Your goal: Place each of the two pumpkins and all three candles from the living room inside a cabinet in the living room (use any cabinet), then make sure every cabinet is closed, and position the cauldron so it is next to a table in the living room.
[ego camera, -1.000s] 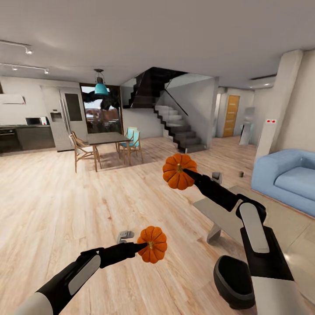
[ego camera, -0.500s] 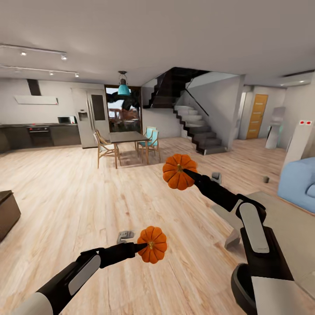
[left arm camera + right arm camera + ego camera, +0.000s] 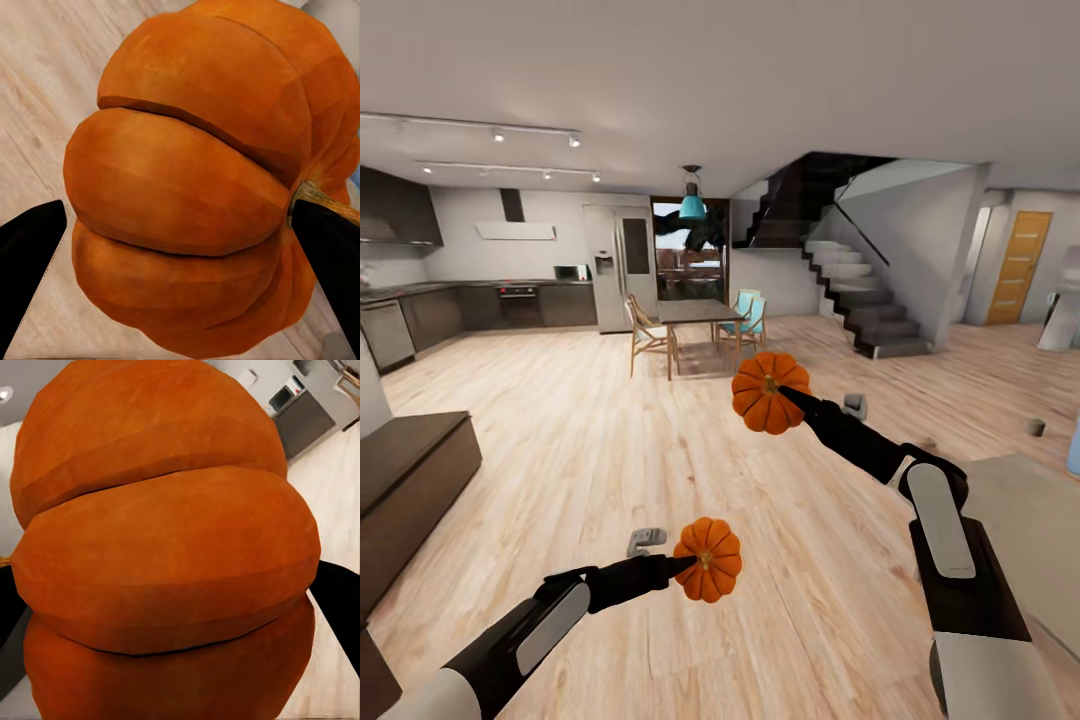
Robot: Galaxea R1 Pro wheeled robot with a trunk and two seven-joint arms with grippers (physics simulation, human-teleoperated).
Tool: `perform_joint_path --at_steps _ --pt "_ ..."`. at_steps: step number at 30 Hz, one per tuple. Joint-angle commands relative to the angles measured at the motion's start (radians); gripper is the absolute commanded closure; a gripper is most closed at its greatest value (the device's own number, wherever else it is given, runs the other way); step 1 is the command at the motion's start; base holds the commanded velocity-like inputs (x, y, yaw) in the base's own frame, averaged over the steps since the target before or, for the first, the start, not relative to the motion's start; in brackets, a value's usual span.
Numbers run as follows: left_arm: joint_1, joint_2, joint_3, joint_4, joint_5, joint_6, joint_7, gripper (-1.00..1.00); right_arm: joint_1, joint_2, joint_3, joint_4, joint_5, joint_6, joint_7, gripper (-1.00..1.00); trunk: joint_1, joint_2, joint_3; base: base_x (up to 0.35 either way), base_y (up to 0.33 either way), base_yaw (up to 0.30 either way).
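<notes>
From the head view, the left arm reaches forward and low, its forearm angled toward the centre, and the left gripper [image 3: 682,563] is clamped on a pumpkin [image 3: 708,559] held above the wooden floor [image 3: 560,450] in the near middle. The right arm stretches up and farther out, elbow bent at the near right, and the right gripper [image 3: 788,392] grips a second pumpkin [image 3: 768,391] higher and farther away. A dark-brown cabinet [image 3: 410,480] sits at the left edge. A dining table [image 3: 695,312] with chairs stands far off, stairs [image 3: 860,290] to the far right.

In the left wrist view, the pumpkin [image 3: 202,180] sits between two dark fingers [image 3: 26,262] pressed on its sides.

In the right wrist view, the second pumpkin [image 3: 165,547] sits close to the lens, with a dark finger [image 3: 337,600] at its edge.
</notes>
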Motion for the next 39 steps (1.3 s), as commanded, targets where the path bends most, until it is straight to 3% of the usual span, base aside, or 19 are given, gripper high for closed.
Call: perform_joint_path --at_steps 1,10,17,39 --pt "-0.001 0.001 -0.002 -0.001 0.016 0.006 0.001 1.0 -0.001 0.0 -0.002 -0.001 -0.008 0.006 0.003 1.0 0.0 -0.001 -0.001 -0.079 0.0 0.289" --pt "-0.002 0.001 -0.002 -0.001 0.016 0.006 0.003 1.0 -0.001 0.0 -0.001 -0.002 -0.008 0.006 0.003 1.0 0.0 -0.001 -0.001 -0.073 -0.015 0.289" --pt "-0.002 0.001 -0.002 -0.001 0.016 0.006 0.003 1.0 -0.001 0.0 0.03 -0.003 -0.007 0.006 0.002 1.0 0.0 -0.001 -0.001 0.033 -0.244 0.289" --pt "-0.002 0.001 -0.001 -0.001 0.016 0.006 0.003 1.0 -0.001 0.0 0.033 -0.002 -0.006 0.006 0.002 1.0 0.0 -0.001 -0.001 0.271 -0.142 0.289"
